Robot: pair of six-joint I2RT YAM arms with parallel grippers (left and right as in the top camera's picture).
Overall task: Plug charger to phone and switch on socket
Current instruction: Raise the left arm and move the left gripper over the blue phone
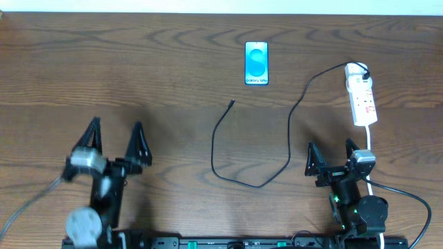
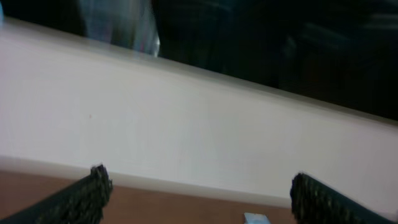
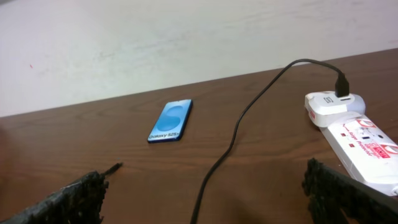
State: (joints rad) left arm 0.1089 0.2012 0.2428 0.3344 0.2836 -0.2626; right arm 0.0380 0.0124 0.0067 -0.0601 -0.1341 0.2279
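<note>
The slim rectangular smartphone with a bright blue screen reads "Galaxy S25+" in white along its near end, legible in the right wrist view. It lies flat, face up, at the far middle of the table, its long axis running near to far.

The white elongated plastic power strip lies at the far right, also lengthwise near to far. It carries red print too small to read. A white adapter block sits in its far end, and a thick white cord leaves its near end.

From the adapter the long thin black charger cable loops leftward and nearer. It then turns back, its small black connector tip pointing far and slightly right, apart from the phone and to its near left.

The left gripper hangs over the near left with fingers spread wide and nothing between them. The right gripper is likewise spread and empty at the near right, just near of the strip.

The surface is a dark brown wood-grain table. Behind it stands a pale wall.
</note>
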